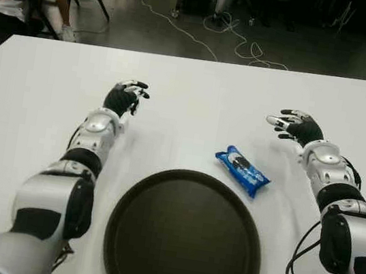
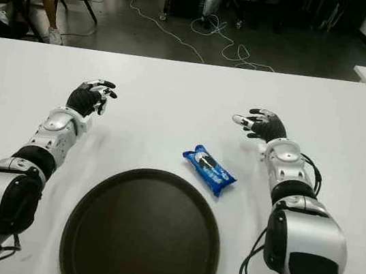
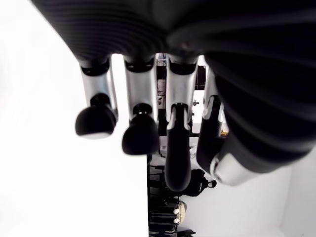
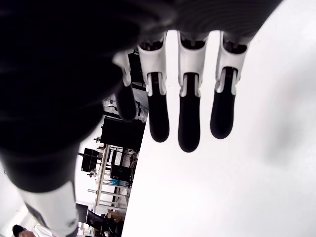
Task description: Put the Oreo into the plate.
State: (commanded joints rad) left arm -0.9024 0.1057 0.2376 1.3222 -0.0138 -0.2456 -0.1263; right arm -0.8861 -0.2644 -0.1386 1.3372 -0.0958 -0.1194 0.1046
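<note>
Empty plate (image 1: 153, 243) nearest; Oreo (image 1: 242, 171) just beyond rim, right. Right hand (image 1: 297, 126) and left hand (image 1: 126, 95) wide, holding nothing. Slick wrapper: risks sliding away.

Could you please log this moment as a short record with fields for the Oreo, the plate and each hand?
Oreo pack: lying on the white table, just beyond the plate's far right rim, not held
plate: dark, round, nothing on it
left hand: open, left of the pack, holding nothing
right hand: open, right of and beyond the pack, holding nothing
</note>
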